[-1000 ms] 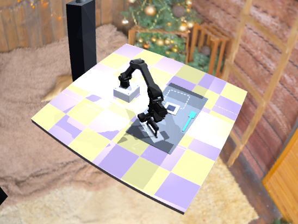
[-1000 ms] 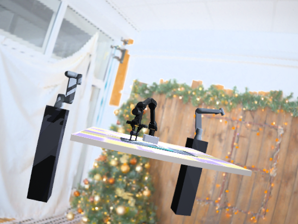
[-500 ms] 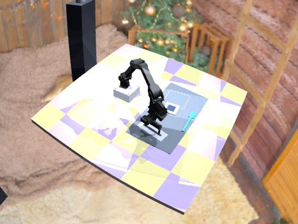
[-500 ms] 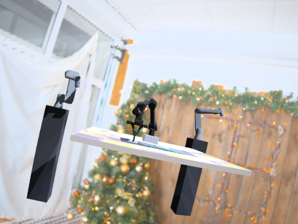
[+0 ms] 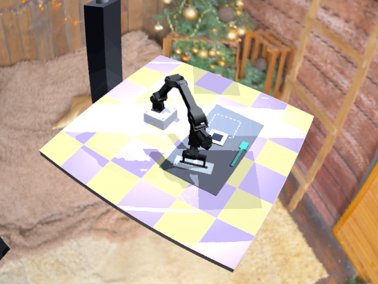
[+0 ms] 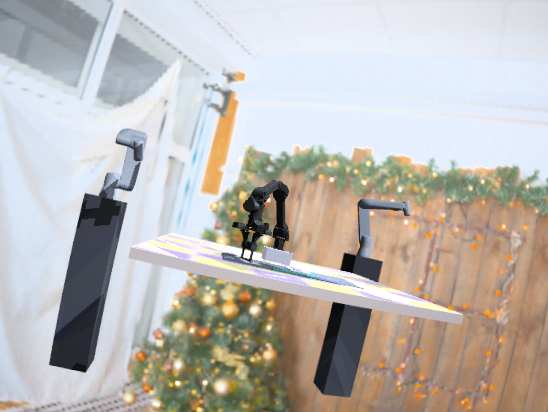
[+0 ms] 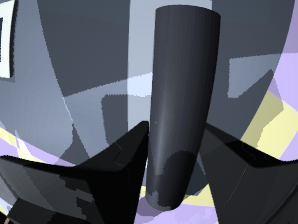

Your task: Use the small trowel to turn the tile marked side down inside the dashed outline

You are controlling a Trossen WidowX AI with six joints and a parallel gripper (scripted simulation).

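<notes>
On the mat (image 5: 217,186) (image 7: 85,60), the gripper (image 5: 194,162) (image 6: 247,257) (image 7: 173,128) is closed on the trowel's dark handle (image 7: 182,75), probably for leverage beneath the tile (image 5: 223,140) (image 7: 5,67), which lies marked side up towards the mat's far side, overlapping its dashed outline (image 5: 224,116).

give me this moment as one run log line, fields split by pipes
gripper: shut on dark handle | tile: flat, marked side up | teal tool: on mat, unheld
</notes>
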